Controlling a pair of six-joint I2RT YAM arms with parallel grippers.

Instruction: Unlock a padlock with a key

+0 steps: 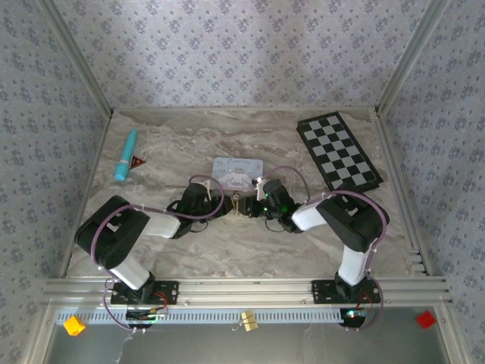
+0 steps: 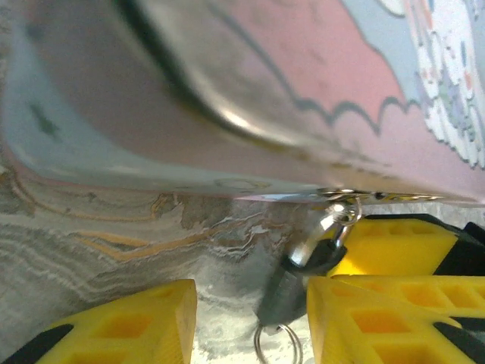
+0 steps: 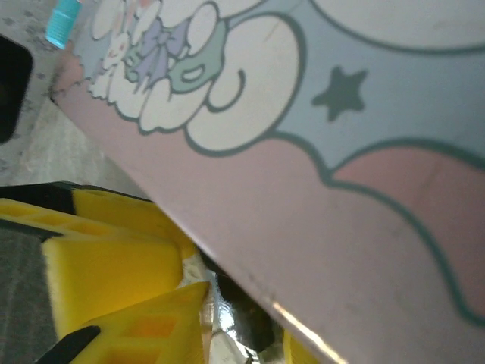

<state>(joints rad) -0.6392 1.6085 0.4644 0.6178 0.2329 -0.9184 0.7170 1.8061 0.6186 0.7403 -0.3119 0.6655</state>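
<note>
Left gripper [image 2: 250,303] sits bottom centre, fingers spread apart, padlock [image 2: 317,258] (just below the tin [image 2: 227,76]) beside one finger. Right gripper [image 1: 256,203]: can't tell its hold.

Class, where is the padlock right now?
From above, the padlock is mid-table, just on the near side of the tin, between the left hand and right hand.
</note>
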